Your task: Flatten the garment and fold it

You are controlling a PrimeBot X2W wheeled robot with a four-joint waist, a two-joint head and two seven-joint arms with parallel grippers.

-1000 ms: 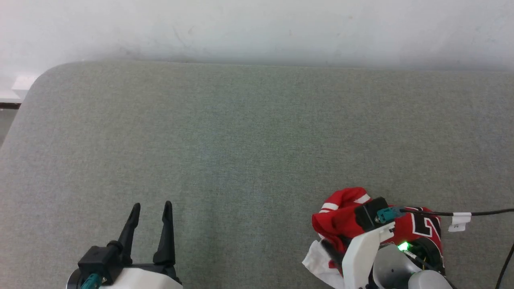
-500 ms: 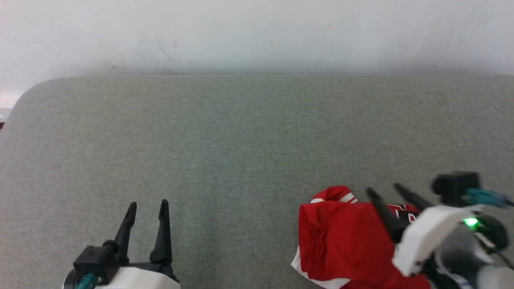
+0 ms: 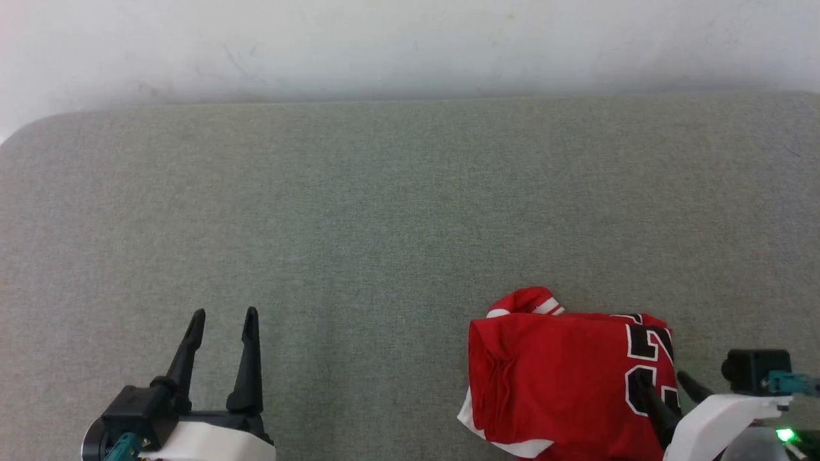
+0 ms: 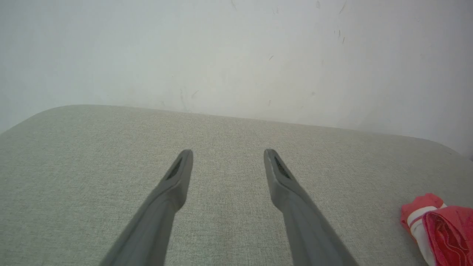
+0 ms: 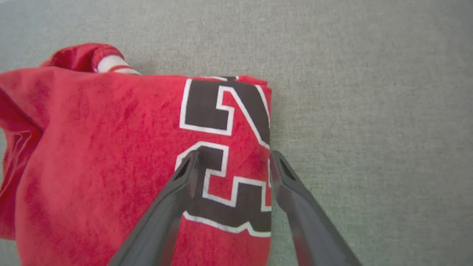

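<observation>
At the near right of a grey-green padded surface (image 3: 384, 211), the garment (image 3: 557, 378) lies as a compact red bundle with its black, white-outlined numerals facing up along its right-hand edge. That edge runs near to far. The bundle's near end is cut off by the head view's lower border, so its long axis cannot be settled.

The right gripper (image 3: 663, 379) hangs over that same edge with its fingers spread wide and holding nothing. In the right wrist view, one finger lies above the lower numeral and the other just off the cloth, above bare surface, so the edge passes between them. Whether either tip touches the fabric cannot be told.

A striped cuff pokes out at the bundle's far left corner, and a white sleeve shows at its near left.

The left gripper (image 3: 224, 314), its fingers likewise apart and empty, sits at the near left, well apart from the garment, which lies off to its right. The right arm is plainly the nearer, so any next grasp would likely start from this edge.

The shirt rests directly on the surface, in no bin or basket, with a pale wall (image 3: 410, 45) beyond.
</observation>
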